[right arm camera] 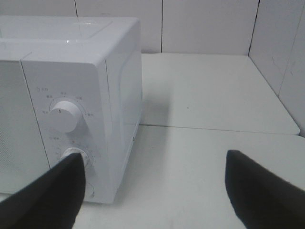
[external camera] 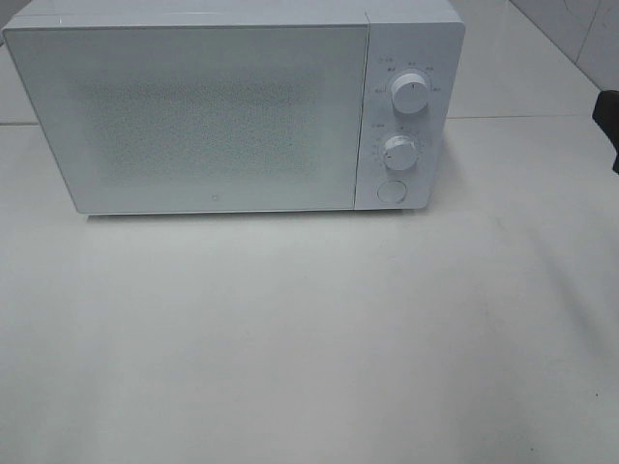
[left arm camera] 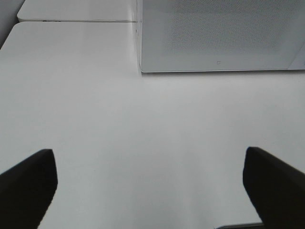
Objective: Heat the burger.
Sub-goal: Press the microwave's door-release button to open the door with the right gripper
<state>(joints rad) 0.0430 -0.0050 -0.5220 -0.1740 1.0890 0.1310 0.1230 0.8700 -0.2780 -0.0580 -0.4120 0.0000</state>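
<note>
White microwave [external camera: 222,106] is seen at the back of the white surface [external camera: 309,338], door [external camera: 189,116] shut. The door window is frosted and speckled, so nothing behind it can be made out. The burger is not seen in any view; whether it sits behind the shut door cannot be told.

On the control panel to the right of the door, an upper knob [external camera: 410,95], a lower knob [external camera: 398,152] and a round button [external camera: 391,190] are stacked. The small print around the knobs is too small to be read.

Left tool [left arm camera: 148,157] is held open over bare surface, in front of the microwave's front left corner. Only the two dark fingers [left arm camera: 28,186] are shown, both cut off by the frame edge, with nothing between them. The microwave is cropped in this view, with only the lower part of the door visible.

Right tool [right arm camera: 155,162] is also spread wide and empty, near the microwave's right front corner. Its fingers [right arm camera: 52,195] are blurred and cut off. One finger overlaps the lower knob in the picture and most of the button is covered by it; contact cannot be judged. A tiled wall [right arm camera: 209,24] is seen behind.

In the high view only the tip of one tool is shown. The dark tip [external camera: 607,116] is cut off at the right edge.
</note>
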